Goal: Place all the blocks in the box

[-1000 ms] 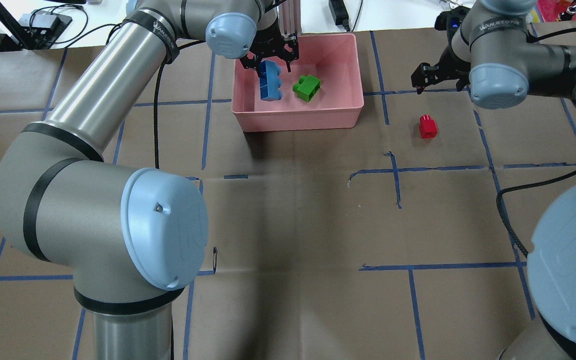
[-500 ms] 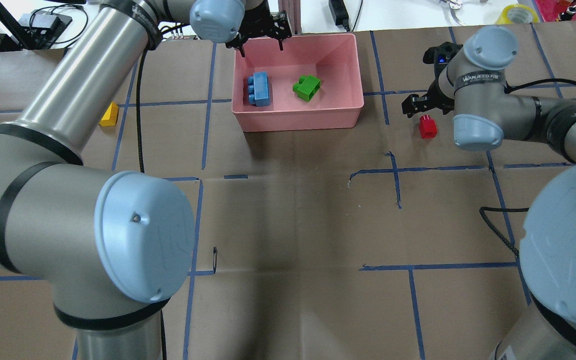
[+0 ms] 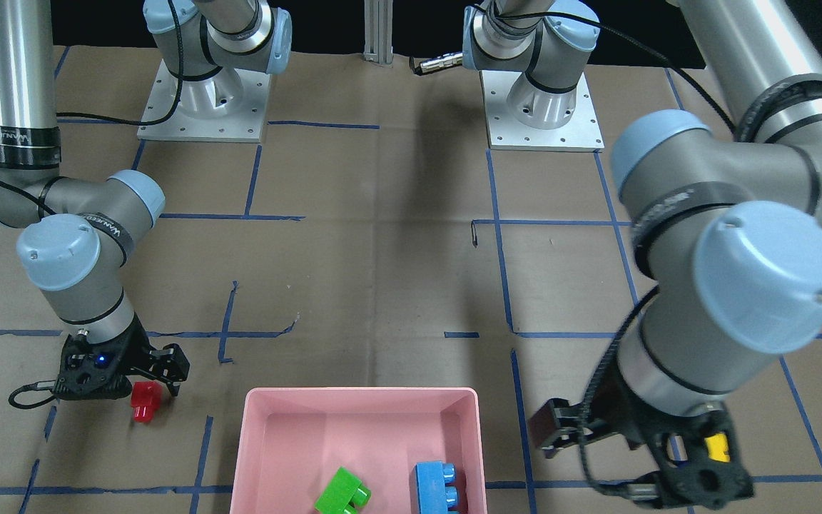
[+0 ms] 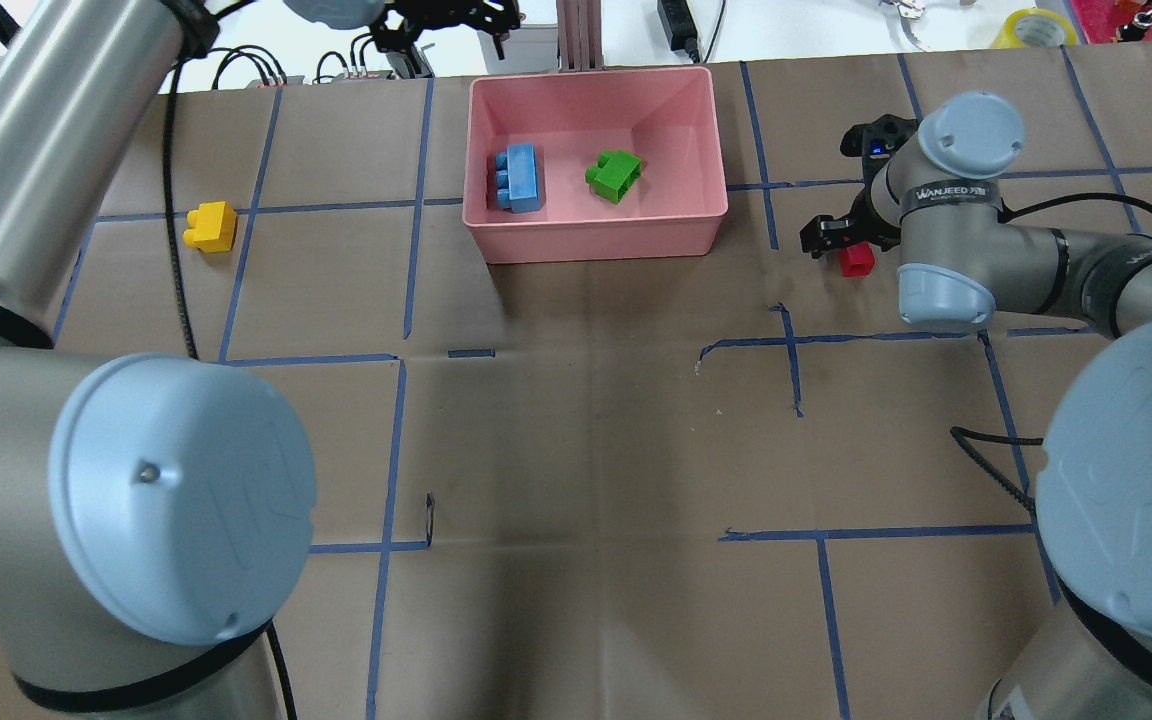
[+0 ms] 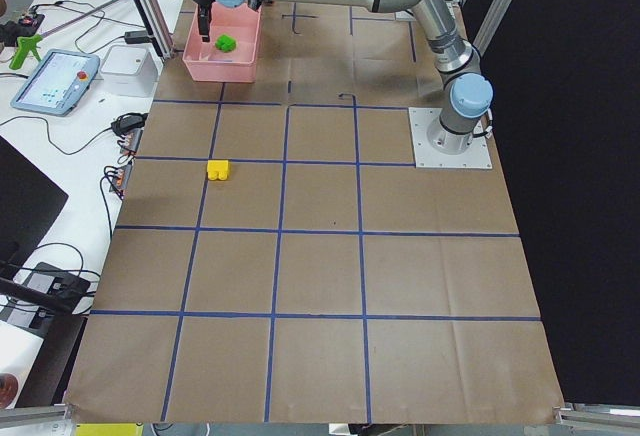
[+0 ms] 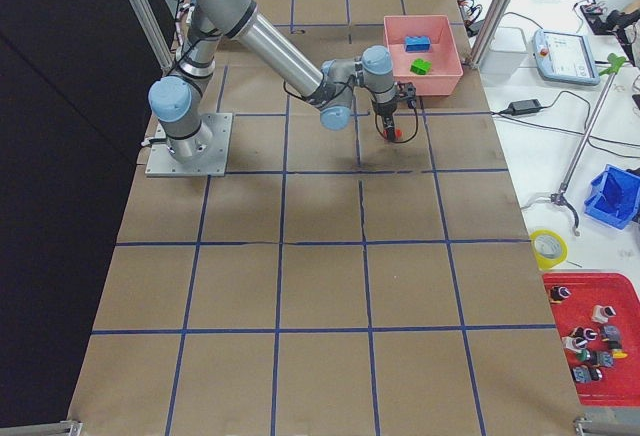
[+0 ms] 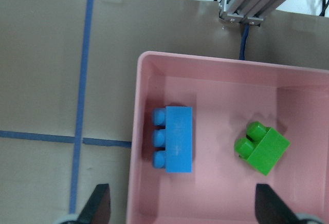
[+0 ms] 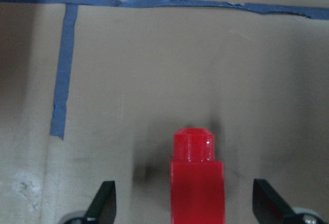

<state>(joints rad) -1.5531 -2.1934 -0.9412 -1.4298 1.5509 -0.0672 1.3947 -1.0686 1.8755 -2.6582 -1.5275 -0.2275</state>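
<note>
The pink box (image 4: pixel 596 240) holds the light blue block (image 4: pixel 517 178) and the green block (image 4: pixel 615 176); both also show in the left wrist view, blue block (image 7: pixel 175 139) and green block (image 7: pixel 262 149). The yellow block (image 4: pixel 210 226) lies on the table far left of the box. The red block (image 4: pixel 857 262) lies right of the box. My right gripper (image 4: pixel 839 245) is low and open, its fingers (image 8: pixel 103 203) on either side of the red block (image 8: pixel 198 180), not touching it. My left gripper (image 4: pixel 446 18) is open and empty, high over the box's far left corner.
The table is covered in brown paper with a blue tape grid (image 4: pixel 406 200). An aluminium post (image 4: pixel 576 30) stands just behind the box. Cables and devices (image 4: pixel 681 20) lie on the white bench beyond the far edge. My left arm's elbow (image 4: pixel 176 500) fills the near left.
My left gripper let go of the blue block, which now lies flat in the box, and rose back and left. My right gripper came down around the red block.
</note>
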